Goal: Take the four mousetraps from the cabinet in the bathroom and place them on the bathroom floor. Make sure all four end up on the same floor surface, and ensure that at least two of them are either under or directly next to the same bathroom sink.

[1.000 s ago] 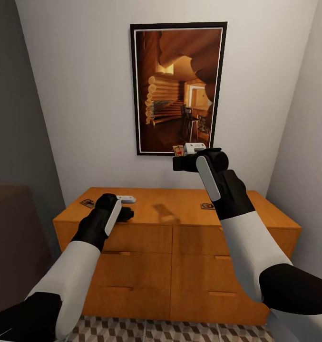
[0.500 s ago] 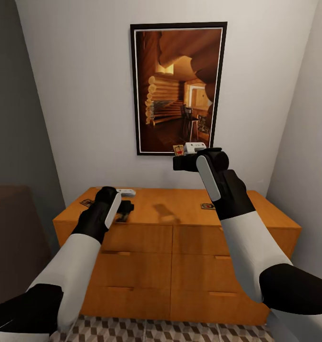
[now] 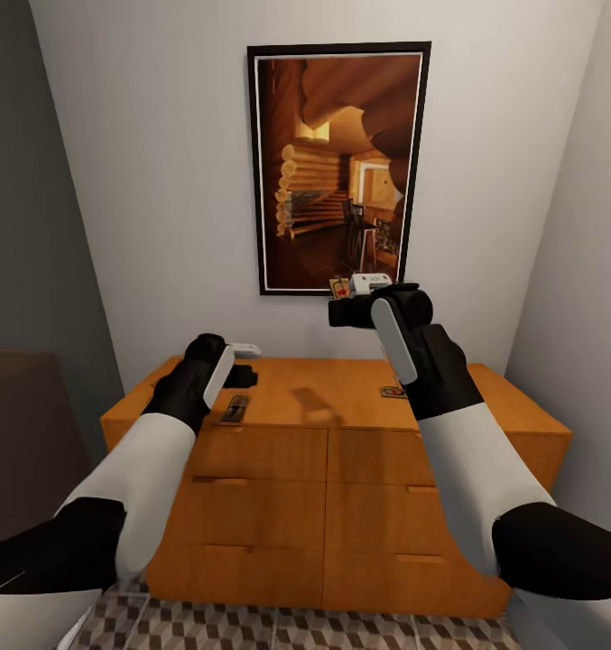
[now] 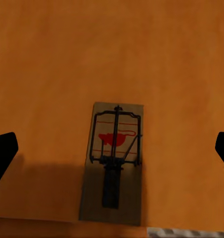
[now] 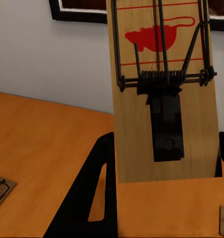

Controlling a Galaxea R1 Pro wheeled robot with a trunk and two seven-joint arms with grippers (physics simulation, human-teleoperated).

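We see the left gripper (image 3: 244,363) risen toward frame centre-left, uncovering a small flat brown wooden mousetrap (image 3: 236,408) near the orange-brown wooden cabinet's (image 3: 341,451) front edge.

No legible text, labels or numbers anywhere.

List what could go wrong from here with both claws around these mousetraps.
1. The right claw pinches its mousetrap by one end, raised high above the cabinet; a slip would drop it.
2. The left claw hangs open above a mousetrap lying at the cabinet's front edge; a clumsy descent could nudge it onto the bathroom floor.
3. Another mousetrap sits under the right arm and could be swept.
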